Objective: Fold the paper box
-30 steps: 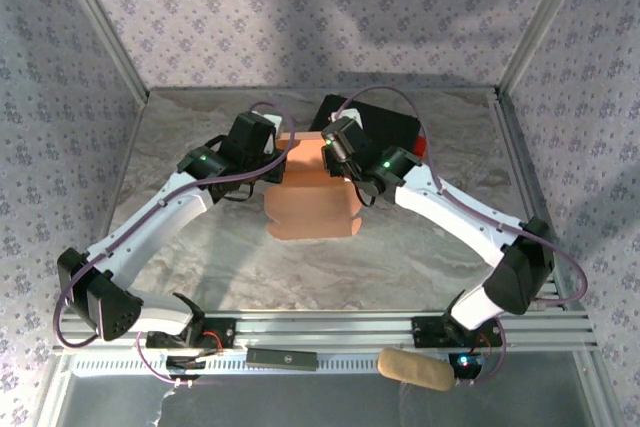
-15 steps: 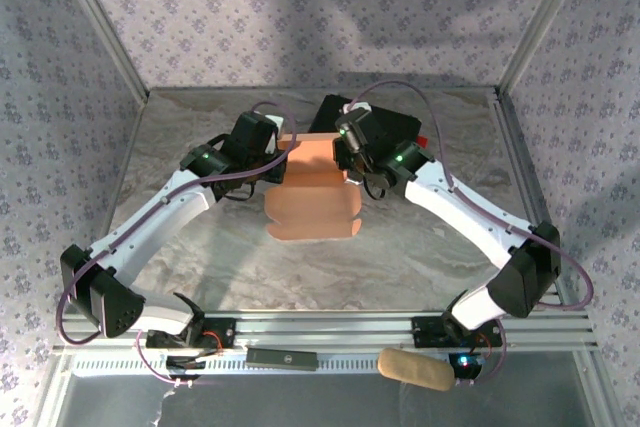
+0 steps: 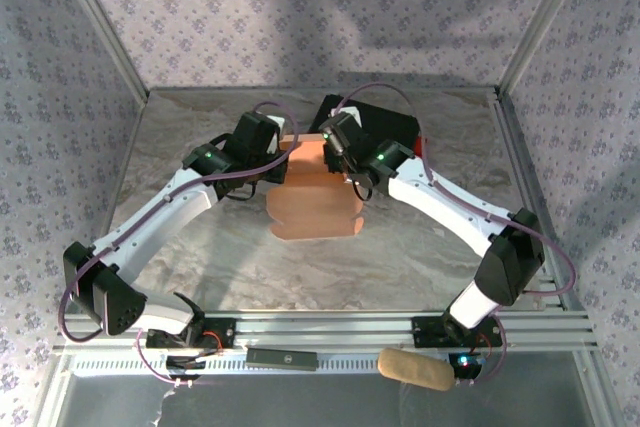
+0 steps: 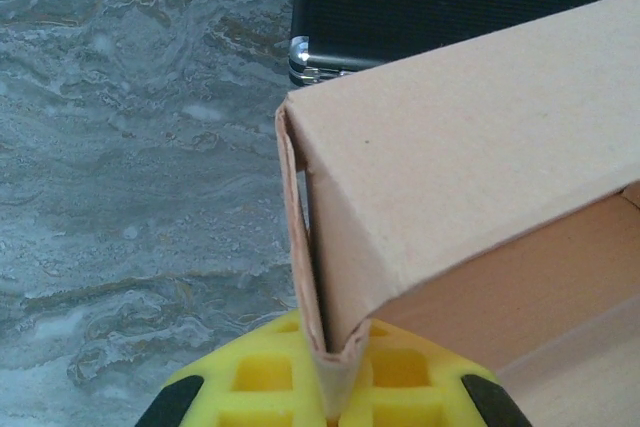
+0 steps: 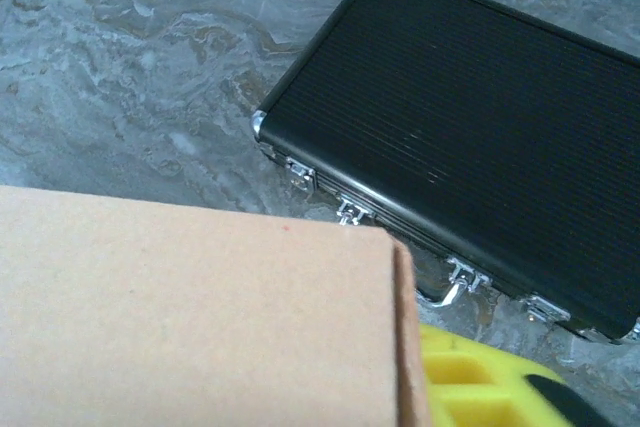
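The salmon-pink paper box (image 3: 312, 202) lies mid-table, its front part flat and its back panel (image 3: 310, 150) raised between the two arms. My left gripper (image 3: 282, 153) is at the box's back left corner. In the left wrist view its yellow pads (image 4: 250, 382) are shut on a folded cardboard edge (image 4: 335, 347). My right gripper (image 3: 334, 143) is at the back right corner. In the right wrist view a cardboard panel (image 5: 190, 317) covers most of the jaws. One yellow pad (image 5: 480, 387) shows right beside the panel's edge; the other finger is hidden.
A black hard case (image 3: 388, 125) lies just behind the box and the right gripper, its metal latches (image 5: 345, 210) facing the box. Metal frame rails (image 3: 520, 147) and patterned walls bound the marble table. A tan roll (image 3: 415, 368) sits on the near rail.
The right gripper pulled back toward the black case, then came in again to the box's back right corner, and its elbow shifted left. The left arm and the box have hardly moved.
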Controlling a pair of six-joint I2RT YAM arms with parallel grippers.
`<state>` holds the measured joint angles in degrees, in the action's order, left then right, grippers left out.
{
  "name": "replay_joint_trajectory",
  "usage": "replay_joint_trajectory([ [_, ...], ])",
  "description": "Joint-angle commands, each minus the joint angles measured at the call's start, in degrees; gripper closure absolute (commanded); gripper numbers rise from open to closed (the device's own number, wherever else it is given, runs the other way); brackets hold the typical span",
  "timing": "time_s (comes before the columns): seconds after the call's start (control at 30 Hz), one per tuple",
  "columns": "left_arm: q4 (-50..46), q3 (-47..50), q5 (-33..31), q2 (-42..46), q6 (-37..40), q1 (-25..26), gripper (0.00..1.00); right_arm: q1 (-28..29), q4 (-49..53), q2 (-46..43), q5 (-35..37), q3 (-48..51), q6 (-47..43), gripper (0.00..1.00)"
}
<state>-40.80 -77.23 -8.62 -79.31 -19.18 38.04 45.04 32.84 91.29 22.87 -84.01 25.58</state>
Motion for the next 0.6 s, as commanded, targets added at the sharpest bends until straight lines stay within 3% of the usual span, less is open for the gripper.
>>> replay_joint_trajectory([
  [0.0,0.1,-1.4,-0.1,0.0,-0.4,0.3,1.0,0.7,1.3,0.8,3.5,-2.0,2.1,0.76],
  [0.23,1.5,0.2,-2.1,-0.7,-0.9,0.4,1.0,2.1,8.4,1.8,6.8,-4.3,7.7,1.0],
  [0.3,4.0,1.7,-2.6,-0.8,-0.5,0.6,0.99,2.1,8.5,1.8,5.6,-4.1,8.1,1.0],
  [0.43,8.7,5.0,-2.4,-0.5,0.3,0.6,0.84,2.1,8.5,1.9,3.6,-4.0,7.9,1.0],
  [0.57,12.5,7.6,-0.6,-0.2,0.8,0.5,0.82,2.0,9.0,1.6,2.7,-3.9,8.2,1.0],
])
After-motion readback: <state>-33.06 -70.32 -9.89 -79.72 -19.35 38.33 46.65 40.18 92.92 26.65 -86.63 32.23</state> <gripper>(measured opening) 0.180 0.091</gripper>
